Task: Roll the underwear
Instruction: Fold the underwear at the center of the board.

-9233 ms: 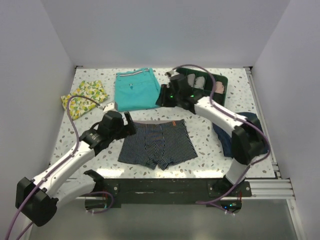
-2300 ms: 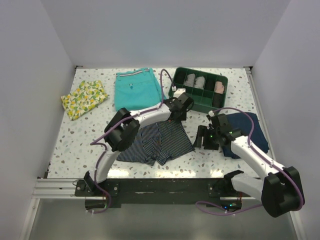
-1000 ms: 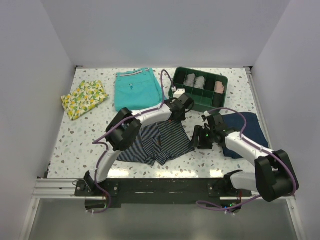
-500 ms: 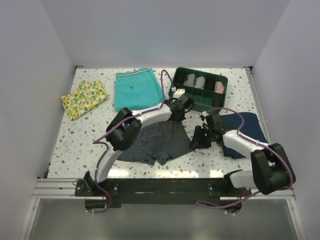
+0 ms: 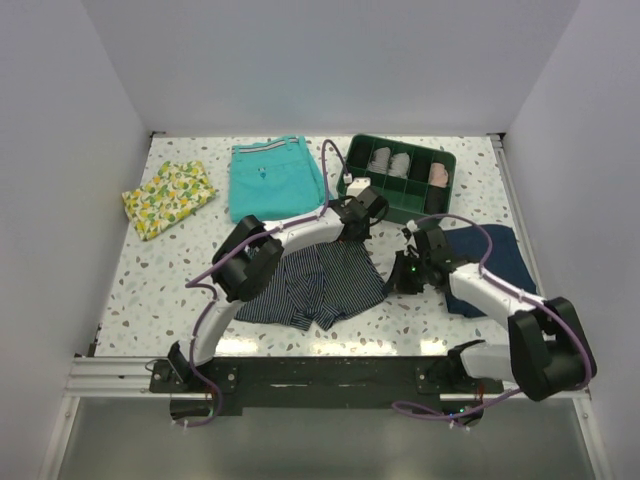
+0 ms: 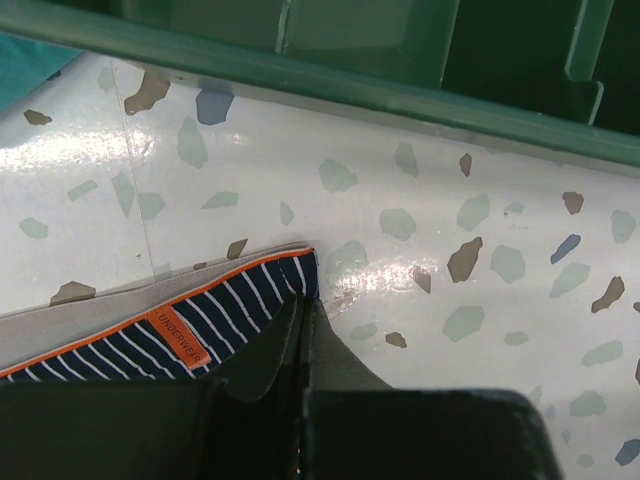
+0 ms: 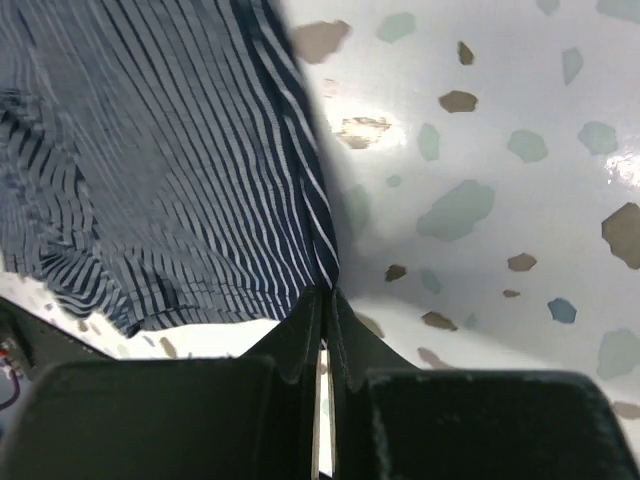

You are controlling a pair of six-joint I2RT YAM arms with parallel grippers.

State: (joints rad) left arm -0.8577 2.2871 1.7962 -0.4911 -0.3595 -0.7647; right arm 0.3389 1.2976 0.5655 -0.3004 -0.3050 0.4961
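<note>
— Since a second ago our right gripper has closed on the right edge of the underwear.
— Do we have cloth in it?
— We do: its fingers are pressed together with the striped hem pinched between them.
— And our left gripper?
— Clenched on the waistband's far right corner, just beside the orange tag, near the green tray. We see the underwear lying spread at the table's middle, in front of the teal shorts.
</note>
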